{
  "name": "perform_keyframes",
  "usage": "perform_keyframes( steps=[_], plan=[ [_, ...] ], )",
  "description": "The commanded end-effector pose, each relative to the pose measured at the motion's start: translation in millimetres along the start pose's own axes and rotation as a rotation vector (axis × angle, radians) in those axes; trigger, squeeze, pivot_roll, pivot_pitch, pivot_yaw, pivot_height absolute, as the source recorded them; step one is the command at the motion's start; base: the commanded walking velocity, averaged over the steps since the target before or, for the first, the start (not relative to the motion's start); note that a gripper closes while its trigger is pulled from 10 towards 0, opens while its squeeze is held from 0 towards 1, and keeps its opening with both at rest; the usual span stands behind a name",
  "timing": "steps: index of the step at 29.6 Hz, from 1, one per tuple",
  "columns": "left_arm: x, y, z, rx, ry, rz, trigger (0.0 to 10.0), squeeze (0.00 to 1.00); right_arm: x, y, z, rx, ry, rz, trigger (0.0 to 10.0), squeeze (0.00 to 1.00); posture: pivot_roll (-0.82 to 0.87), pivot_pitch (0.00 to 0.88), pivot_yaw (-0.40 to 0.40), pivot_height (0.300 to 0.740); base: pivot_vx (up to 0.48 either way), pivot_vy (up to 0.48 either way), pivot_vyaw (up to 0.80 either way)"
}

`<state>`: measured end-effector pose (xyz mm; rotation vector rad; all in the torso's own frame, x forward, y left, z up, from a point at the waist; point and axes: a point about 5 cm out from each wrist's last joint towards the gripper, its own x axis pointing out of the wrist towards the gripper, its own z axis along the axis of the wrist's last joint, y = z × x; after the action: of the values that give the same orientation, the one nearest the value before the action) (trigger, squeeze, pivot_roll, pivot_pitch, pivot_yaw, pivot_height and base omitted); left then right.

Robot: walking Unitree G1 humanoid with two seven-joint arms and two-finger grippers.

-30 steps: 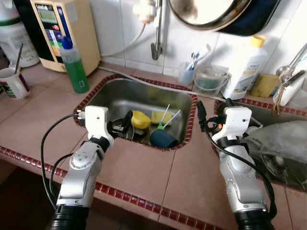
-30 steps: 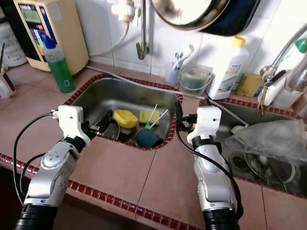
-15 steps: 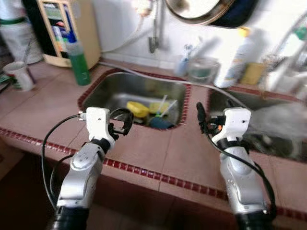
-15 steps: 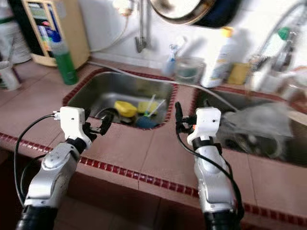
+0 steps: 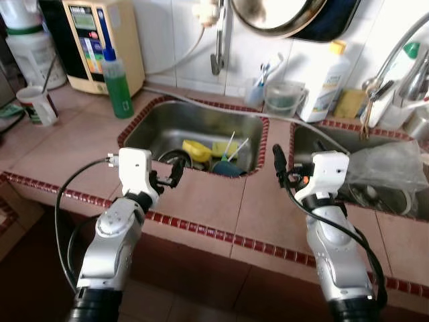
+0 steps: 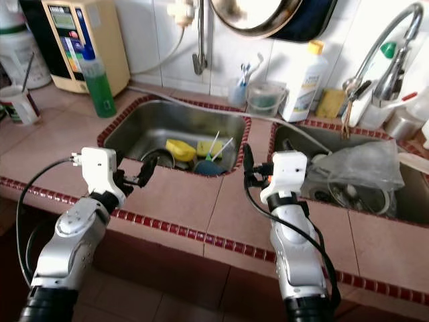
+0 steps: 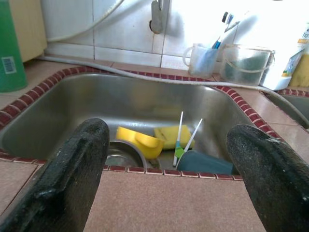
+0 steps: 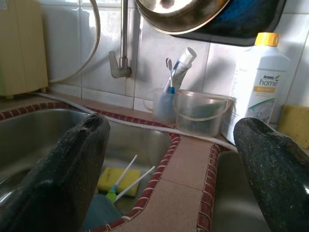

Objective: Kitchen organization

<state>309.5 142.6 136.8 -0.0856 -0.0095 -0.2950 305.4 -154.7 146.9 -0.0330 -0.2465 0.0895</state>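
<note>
The left sink [image 5: 195, 106] holds a yellow scoop [image 5: 195, 150], a yellow sponge [image 5: 223, 147], a dark blue cup [image 5: 229, 169], thin white sticks with a green tip [image 7: 179, 145] and a metal bowl [image 5: 172, 158]. My left gripper [image 5: 171, 176] hovers open over the tiled counter [image 5: 208, 201] just in front of that sink, with nothing between its fingers [image 7: 72, 179]. My right gripper [image 5: 277, 163] hangs open above the counter strip between the two sinks, also with nothing in it.
The right sink [image 5: 320, 131] holds a crumpled clear plastic bag [image 5: 387, 164] over dishes. A green soap bottle [image 5: 118, 86], a beige appliance [image 5: 100, 40] and a white cup [image 5: 37, 106] stand at the left. A toothbrush cup [image 8: 165, 104], clear tub [image 8: 198, 113] and white bottle [image 8: 258, 82] line the wall.
The whole view has pulled back from the sinks, so the camera moved. Both grippers now sit nearer the counter's front edge; their open fingers look unchanged.
</note>
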Motion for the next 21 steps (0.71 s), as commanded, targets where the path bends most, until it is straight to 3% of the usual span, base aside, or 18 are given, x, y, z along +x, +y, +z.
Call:
perform_keyframes(
  steps=[1, 21],
  plan=[
    [1.8, -0.1, 4.3, 0.013, -0.006, -0.005, 10.0, 0.00, 3.2, 1.2, 4.1, -0.008, -0.013, 0.010, 10.0, 0.00, -0.06, 0.000, -0.014, 0.740, 0.000, 0.000, 0.00],
    [2.7, -1.4, 4.8, 0.018, -0.008, -0.014, 10.0, 0.00, 3.4, 2.3, 3.5, -0.010, -0.011, 0.018, 10.0, 0.00, -0.06, 0.000, -0.014, 0.740, -0.012, 0.000, 0.00]
  ],
)
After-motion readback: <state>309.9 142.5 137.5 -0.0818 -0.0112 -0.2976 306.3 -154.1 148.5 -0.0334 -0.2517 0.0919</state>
